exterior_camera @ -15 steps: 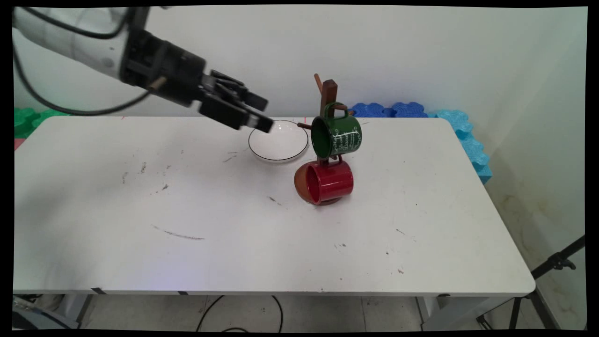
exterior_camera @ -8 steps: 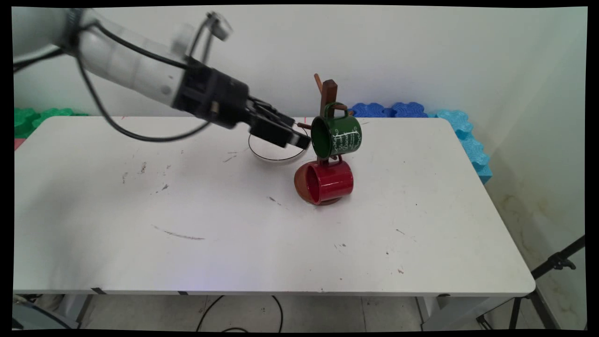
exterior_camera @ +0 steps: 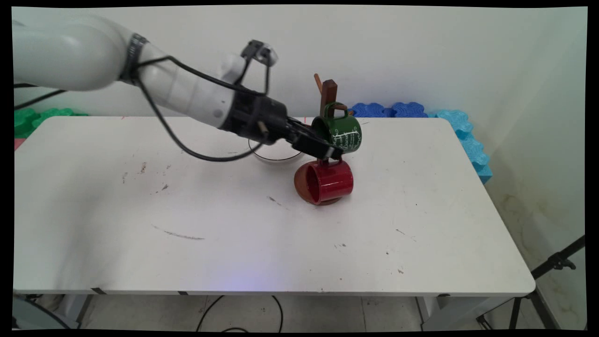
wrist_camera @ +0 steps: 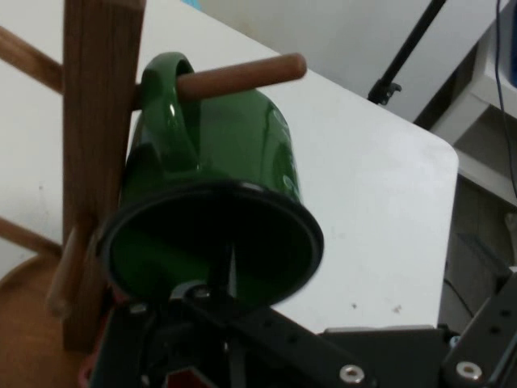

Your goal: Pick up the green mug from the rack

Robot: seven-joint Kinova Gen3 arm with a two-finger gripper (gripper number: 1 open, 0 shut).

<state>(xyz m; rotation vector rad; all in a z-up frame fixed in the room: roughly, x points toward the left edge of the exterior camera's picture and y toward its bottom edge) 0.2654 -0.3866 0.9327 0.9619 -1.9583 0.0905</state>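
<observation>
Black hand at the green mug's rim.
Mug hangs on a wooden rack; fingers open.

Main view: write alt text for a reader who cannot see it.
A white arm's black pincer reaches the rim of a green mug hanging on a wooden mug tree. A red mug hangs below; a white bowl sits behind on the white table.

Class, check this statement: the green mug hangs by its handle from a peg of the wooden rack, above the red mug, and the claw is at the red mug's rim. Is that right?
Not quite. The claw is at the rim of the green mug, not the red mug; the main view shows this. The green mug does hang by its handle from a peg of the wooden rack, above the red one.
</observation>
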